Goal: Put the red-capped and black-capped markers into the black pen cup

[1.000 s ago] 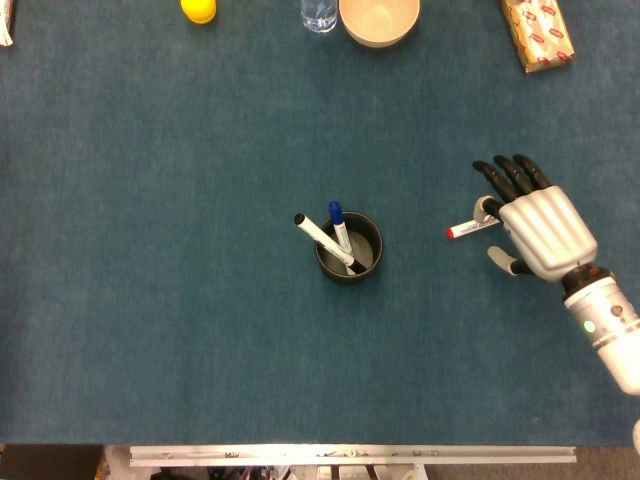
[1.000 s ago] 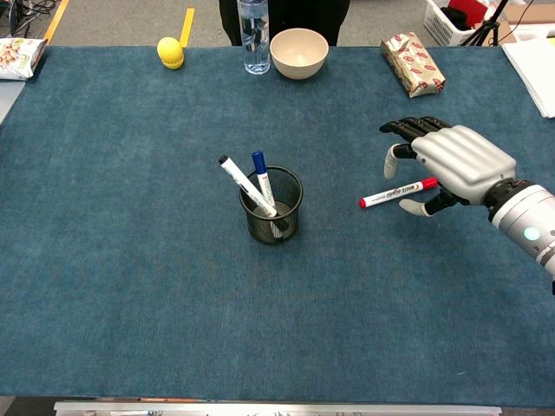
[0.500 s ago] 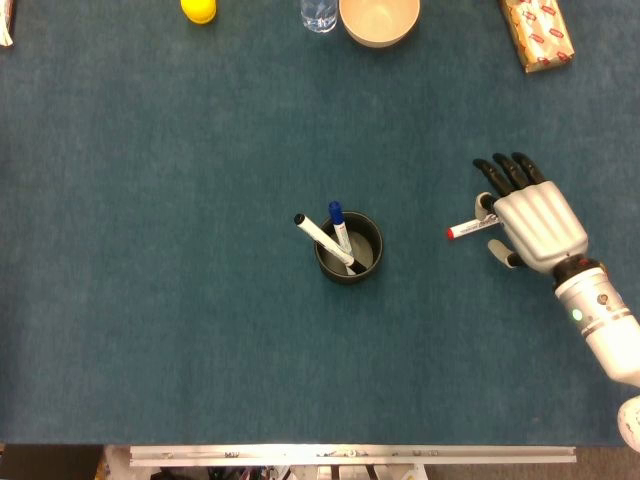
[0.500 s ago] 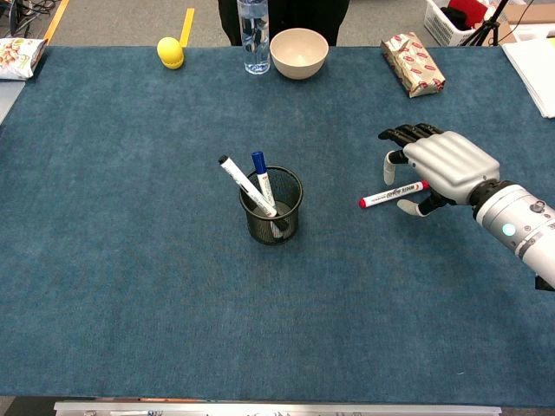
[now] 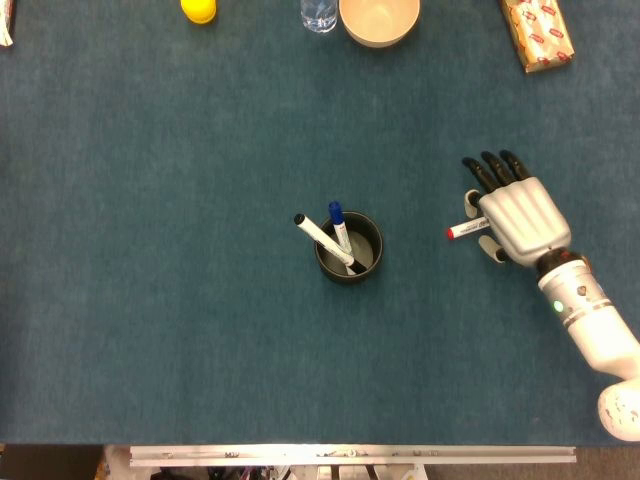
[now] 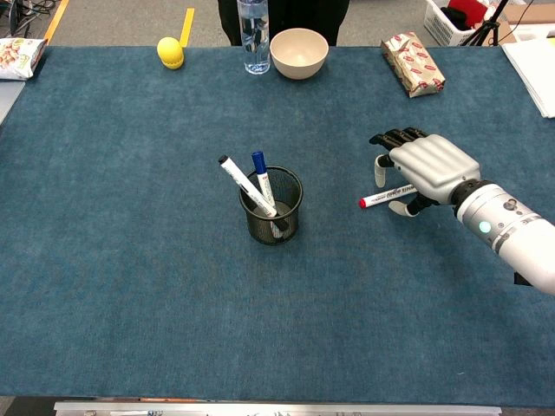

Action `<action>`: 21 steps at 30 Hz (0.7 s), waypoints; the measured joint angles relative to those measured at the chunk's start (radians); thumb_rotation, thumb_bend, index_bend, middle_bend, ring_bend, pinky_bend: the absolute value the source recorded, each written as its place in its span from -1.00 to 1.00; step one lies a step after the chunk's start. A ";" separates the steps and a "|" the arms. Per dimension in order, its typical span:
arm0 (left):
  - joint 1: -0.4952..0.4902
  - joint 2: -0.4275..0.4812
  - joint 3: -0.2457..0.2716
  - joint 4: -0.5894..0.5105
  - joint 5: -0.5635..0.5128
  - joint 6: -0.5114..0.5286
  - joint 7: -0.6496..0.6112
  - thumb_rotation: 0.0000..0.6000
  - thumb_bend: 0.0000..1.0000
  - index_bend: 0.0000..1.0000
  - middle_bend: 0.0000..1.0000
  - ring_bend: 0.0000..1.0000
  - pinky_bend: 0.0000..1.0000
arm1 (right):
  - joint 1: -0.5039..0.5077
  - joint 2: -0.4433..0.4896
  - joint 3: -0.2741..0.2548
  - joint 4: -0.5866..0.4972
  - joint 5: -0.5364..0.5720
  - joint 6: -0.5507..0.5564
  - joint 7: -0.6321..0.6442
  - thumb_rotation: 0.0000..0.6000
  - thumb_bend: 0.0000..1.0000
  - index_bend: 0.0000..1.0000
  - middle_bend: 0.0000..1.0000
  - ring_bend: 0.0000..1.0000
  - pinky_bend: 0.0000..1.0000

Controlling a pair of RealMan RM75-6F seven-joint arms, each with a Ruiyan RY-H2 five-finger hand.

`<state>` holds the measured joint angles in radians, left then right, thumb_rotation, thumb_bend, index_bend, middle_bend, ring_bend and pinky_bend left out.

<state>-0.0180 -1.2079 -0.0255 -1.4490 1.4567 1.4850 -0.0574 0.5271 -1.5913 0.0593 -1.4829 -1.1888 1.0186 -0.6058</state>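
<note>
**Reaching for the red marker**

Hovering palm-down at right of frame, the right hand point(image 6: 425, 166) covers the red marker's point(image 6: 380, 198) tail on the desk point(image 6: 130, 260), fingers spread, nothing gripped. Black marker point(image 6: 245, 186) already leans in the cup point(image 6: 271, 208). Next: pinch, lift, carry left.

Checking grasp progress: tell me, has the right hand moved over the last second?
Yes. The right hand has shifted left toward the black pen cup, covering more of the red-capped marker.
</note>
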 measured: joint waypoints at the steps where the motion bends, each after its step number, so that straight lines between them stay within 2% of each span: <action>1: 0.000 0.000 0.000 0.001 -0.001 -0.001 -0.001 1.00 -0.82 -0.07 -0.11 -0.21 0.10 | 0.003 -0.004 0.001 0.003 0.003 -0.002 -0.002 1.00 -0.51 -0.06 -0.78 -0.97 -0.84; 21: 0.003 -0.002 -0.001 0.013 -0.008 -0.007 -0.012 1.00 -0.82 -0.07 -0.11 -0.21 0.10 | 0.042 -0.048 0.001 0.059 0.056 -0.042 -0.021 1.00 -0.40 -0.01 -0.78 -0.97 -0.84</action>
<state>-0.0155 -1.2103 -0.0265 -1.4361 1.4483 1.4779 -0.0697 0.5689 -1.6397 0.0603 -1.4236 -1.1332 0.9769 -0.6265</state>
